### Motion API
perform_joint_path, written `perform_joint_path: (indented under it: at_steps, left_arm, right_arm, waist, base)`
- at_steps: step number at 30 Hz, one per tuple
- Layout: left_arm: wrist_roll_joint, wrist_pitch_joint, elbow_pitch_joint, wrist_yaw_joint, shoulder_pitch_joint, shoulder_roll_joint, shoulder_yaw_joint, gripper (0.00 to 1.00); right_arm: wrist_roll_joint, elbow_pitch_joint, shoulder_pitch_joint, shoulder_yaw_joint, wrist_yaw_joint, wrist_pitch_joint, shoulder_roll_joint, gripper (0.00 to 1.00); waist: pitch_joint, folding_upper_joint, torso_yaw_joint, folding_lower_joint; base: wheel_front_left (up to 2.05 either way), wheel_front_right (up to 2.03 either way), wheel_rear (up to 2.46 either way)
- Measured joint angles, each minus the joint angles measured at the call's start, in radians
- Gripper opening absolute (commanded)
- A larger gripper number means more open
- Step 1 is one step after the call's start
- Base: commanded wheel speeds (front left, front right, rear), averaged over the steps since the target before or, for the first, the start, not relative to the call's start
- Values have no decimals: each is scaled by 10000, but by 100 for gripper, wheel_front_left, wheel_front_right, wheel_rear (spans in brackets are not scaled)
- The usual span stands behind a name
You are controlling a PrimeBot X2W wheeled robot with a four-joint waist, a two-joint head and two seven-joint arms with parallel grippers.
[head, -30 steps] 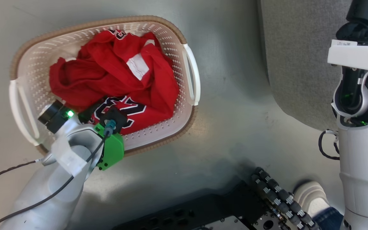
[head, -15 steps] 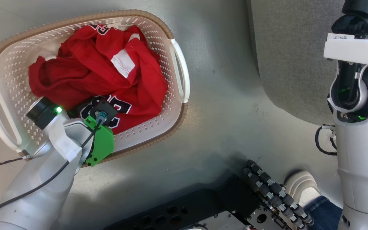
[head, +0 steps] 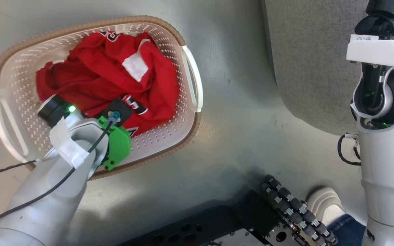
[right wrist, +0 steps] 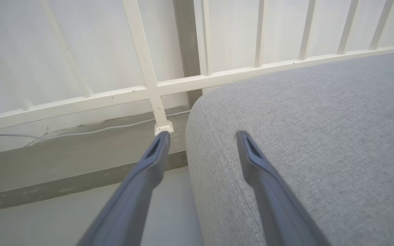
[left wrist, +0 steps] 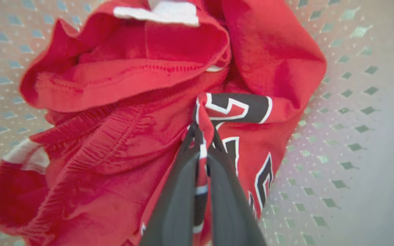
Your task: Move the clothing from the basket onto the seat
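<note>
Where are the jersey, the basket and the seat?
jersey (left wrist: 253, 108), left wrist view, on its black numeral.
basket (head: 159, 136), head view, on its perforated side wall.
seat (right wrist: 320, 136), right wrist view, on its grey top.

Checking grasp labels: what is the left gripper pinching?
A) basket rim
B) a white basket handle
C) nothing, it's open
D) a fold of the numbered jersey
D: the left wrist view shows the left gripper shut on a fold of the jersey bearing black numerals, inside the basket.
</note>
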Motion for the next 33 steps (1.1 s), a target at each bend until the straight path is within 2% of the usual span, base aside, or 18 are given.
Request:
perform_joint_path:
  at_steps: [10,16,33]
  left_arm:
    - [-813,-1072,-449,0,-188,-203,359,0]
    - [-1204,-1482,-681,0,-267,-506,282,0]
    - [-1965,-1802,-1296,0,-963,-1009,564,0]
  right_arm:
    - [-485,393,32,-84,33,0,-2,100]
    - [-947,727,220,-247,222,0,-6,100]
    - [-1336,1469,1487,-709,591,0,-13,100]
  waist:
    - [-734,0,358,0]
    - [-1480,0,742,0]
    - [-3604,0,1798,-1]
  base:
    - [0,0,0]
    - [0,0,0]
    - [0,0,0]
